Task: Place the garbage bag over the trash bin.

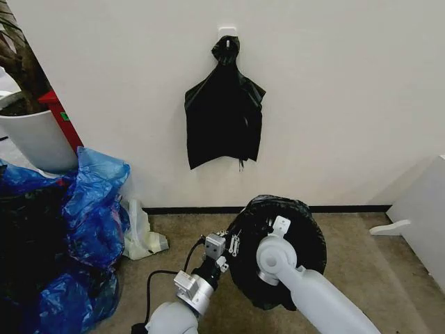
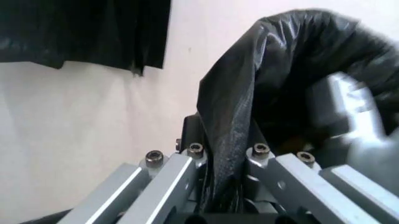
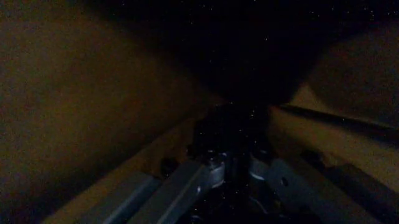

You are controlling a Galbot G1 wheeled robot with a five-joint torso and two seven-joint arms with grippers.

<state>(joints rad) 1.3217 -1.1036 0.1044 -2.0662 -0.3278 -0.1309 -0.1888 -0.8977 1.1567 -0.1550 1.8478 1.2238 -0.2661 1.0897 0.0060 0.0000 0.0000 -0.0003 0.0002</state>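
The garbage bag (image 1: pixel 306 229) is a glossy black plastic sheet stretched around the trash bin, which lies tilted on the floor with its mouth toward me. The bag hides the bin's outside. My left gripper (image 1: pixel 233 243) is at the mouth's left edge. In the left wrist view it (image 2: pixel 227 151) is shut on a fold of the garbage bag (image 2: pixel 237 107). My right arm (image 1: pixel 278 256) reaches into the mouth. In the dark right wrist view the right gripper (image 3: pixel 236 168) is shut on black plastic, with the trash bin's dim inner wall (image 3: pixel 93 116) beside it.
A bundle of black bags (image 1: pixel 224 104) hangs from a wall hook above. Blue plastic bags (image 1: pixel 90 209) pile up at the left, with a white bag (image 1: pixel 142 240) beside them and a white planter (image 1: pixel 38 139) behind. White furniture (image 1: pixel 424 209) stands at the right.
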